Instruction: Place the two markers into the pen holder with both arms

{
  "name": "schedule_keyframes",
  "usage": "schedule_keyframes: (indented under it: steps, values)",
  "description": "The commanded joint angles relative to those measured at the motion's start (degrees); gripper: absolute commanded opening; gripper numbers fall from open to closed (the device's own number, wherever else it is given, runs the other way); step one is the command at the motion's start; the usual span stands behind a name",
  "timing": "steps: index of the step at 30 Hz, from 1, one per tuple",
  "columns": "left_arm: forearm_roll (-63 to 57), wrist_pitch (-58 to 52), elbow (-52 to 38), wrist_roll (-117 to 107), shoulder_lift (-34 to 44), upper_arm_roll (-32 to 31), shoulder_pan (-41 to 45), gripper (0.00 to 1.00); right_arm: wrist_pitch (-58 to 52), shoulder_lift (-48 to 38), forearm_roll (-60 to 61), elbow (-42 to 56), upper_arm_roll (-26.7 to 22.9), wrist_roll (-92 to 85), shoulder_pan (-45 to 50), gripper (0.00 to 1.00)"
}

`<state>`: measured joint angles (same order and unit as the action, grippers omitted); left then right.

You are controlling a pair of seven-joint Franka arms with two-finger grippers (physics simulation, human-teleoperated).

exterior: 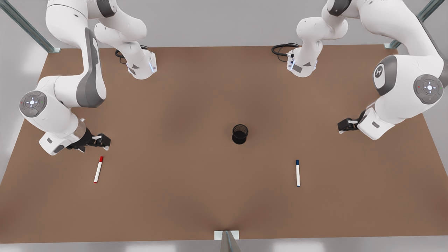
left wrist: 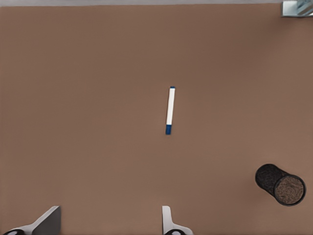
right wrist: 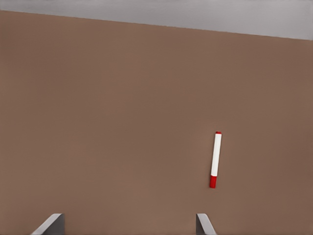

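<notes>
My arms [exterior: 63,94] have smooth, glossy white plastic-looking shells with matt grey joint covers. My left gripper [exterior: 344,126] and right gripper [exterior: 99,141] are matt black bodies; the fingertips [left wrist: 49,221] look smooth and pale grey-white. The table [exterior: 196,196] is a matt, even brown surface without visible grain. The red marker [exterior: 98,169] and blue marker [exterior: 298,173] have smooth white barrels, plastic in look, with coloured caps. The holder [exterior: 240,134] is black wire mesh, matt. Frame bars [exterior: 24,24] look like dull metal.
</notes>
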<state>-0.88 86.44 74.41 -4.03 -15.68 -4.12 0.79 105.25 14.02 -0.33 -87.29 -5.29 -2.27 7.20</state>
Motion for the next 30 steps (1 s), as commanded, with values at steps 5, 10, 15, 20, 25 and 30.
schedule_keyframes:
  steps: [5, 10, 15, 20, 25, 30]
  values:
    - [0.6, 14.4, 0.7, -8.1, -10.8, -0.1, 4.6, 1.0, 1.6, 1.0, -0.2, -0.1, 0.0, -0.4, -1.8, 1.0]
    - [1.5, 33.0, 9.1, -17.4, -18.3, 0.0, 7.1, 1.0, 19.1, 15.8, -0.3, -0.2, 0.0, -0.5, -5.3, 1.0]
    - [1.1, 44.4, 13.9, -18.5, -22.3, 0.2, 7.1, 1.0, 30.0, 24.2, -0.2, 1.2, 0.1, -2.7, -9.7, 1.0]
    - [0.6, 46.3, 8.6, -18.3, -28.4, 1.8, 7.1, 1.0, 30.0, 28.9, 2.2, 5.4, 0.2, -4.8, -12.9, 1.0]
    - [0.4, 46.3, 3.9, -18.2, -33.6, 2.1, 7.4, 1.0, 32.0, 32.6, 5.2, 4.0, 0.3, -6.1, -14.6, 1.0]
    - [0.4, 46.3, 3.5, -17.1, -36.1, 2.1, 7.6, 0.8, 37.2, 34.3, 5.6, 1.3, 0.4, -7.2, -15.5, 0.99]
